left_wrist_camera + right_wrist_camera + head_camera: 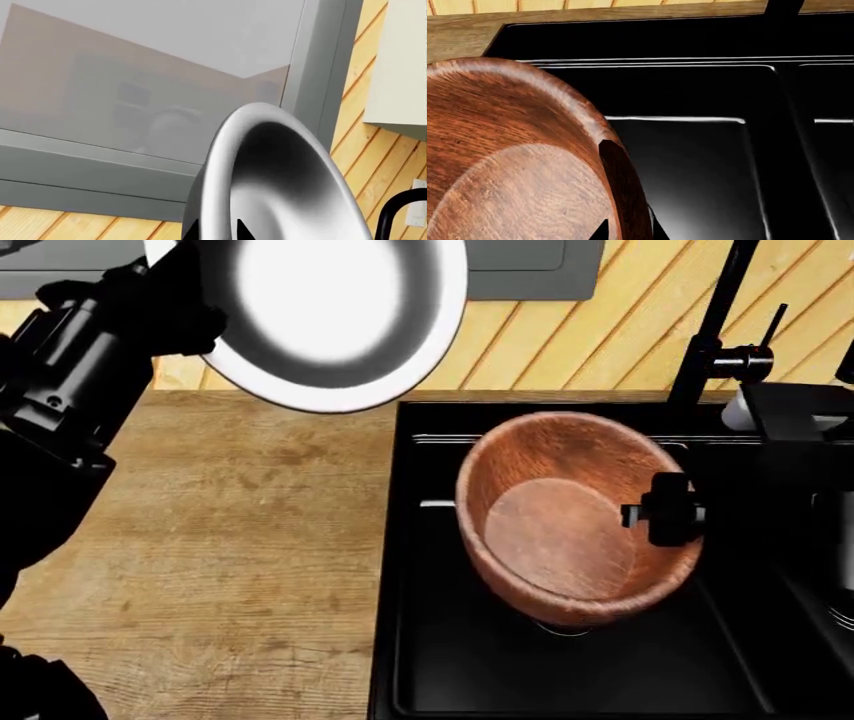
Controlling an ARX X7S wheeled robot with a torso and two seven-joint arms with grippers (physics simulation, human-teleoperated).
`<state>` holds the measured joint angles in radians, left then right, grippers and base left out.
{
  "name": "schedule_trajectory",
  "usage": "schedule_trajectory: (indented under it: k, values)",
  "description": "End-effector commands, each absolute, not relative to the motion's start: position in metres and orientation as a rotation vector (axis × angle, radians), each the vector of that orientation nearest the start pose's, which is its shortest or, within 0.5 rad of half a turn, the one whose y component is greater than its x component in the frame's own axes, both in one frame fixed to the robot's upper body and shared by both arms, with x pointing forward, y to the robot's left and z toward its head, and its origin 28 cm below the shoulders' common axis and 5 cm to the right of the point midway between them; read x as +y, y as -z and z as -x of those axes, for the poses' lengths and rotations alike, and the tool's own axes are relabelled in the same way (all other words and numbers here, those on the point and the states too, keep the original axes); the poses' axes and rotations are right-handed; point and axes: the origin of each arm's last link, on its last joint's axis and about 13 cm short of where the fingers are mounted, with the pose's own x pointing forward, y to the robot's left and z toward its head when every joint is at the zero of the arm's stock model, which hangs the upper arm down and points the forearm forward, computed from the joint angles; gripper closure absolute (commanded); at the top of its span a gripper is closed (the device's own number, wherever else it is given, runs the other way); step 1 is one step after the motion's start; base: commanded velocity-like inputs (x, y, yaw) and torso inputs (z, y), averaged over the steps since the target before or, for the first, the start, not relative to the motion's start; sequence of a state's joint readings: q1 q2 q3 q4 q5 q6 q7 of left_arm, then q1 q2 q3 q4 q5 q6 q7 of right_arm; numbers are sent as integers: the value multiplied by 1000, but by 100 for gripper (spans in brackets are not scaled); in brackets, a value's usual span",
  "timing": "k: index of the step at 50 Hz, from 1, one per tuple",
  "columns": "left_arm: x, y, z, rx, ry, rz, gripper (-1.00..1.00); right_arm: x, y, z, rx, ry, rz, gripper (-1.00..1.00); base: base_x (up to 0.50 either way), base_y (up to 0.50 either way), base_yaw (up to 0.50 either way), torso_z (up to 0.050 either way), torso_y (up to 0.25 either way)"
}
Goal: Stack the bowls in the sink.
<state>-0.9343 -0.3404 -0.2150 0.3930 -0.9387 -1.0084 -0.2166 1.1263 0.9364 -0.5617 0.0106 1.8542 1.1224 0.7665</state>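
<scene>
- Holding the wooden bowl (pixel 567 525) by its rim, the right gripper (pixel 663 510) has its fingers clamped on the wall — one fingertip (pixel 610 150) lies inside the bowl, as the right wrist view shows.
- Wooden bowl: tilted, its opening turned toward the counter side, raised over the basin of the sink (pixel 534 670) nearest the countertop; whether its base touches the basin floor cannot be told.
- Steel bowl (pixel 327 315): gripped at its rim by the left gripper (pixel 167 310), fingers closed on the edge, carried high above the wooden countertop (pixel 227 540) just beside the sink's edge and well apart from the wooden bowl. Its inside faces the head camera and glares white.
- Left wrist view: the steel bowl's rim and dark hollow fill the near field, with a grey window frame (pixel 313 65) and plank wall (pixel 367 150) behind.
- Faucet (pixel 714 320): upright behind the sink — black, tall.
- Second basin (pixel 834 165): seen beside the first in the right wrist view.
</scene>
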Motion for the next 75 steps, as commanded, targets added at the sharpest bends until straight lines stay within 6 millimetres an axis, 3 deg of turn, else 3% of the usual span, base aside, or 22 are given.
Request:
schedule_trajectory:
  k: [1, 17, 21, 29, 75]
  values:
    - [261, -302, -276, -360, 283, 287, 100, -199, -262, -283, 748, -88, -40, 100, 0, 0, 0, 0, 0]
    - [262, -302, -274, -358, 281, 283, 100, -199, -242, -299, 827, -56, 33, 100, 0, 0, 0, 0, 1]
    - [264, -301, -272, -359, 274, 283, 100, -193, -224, -310, 862, -63, 78, 100, 0, 0, 0, 0, 2]
    - [266, -300, -271, -359, 268, 286, 100, -190, -213, -310, 894, -69, 106, 100, 0, 0, 0, 1, 0]
    - [266, -299, -268, -355, 262, 272, 100, -190, -182, -332, 909, -45, 104, 100, 0, 0, 0, 0, 1]
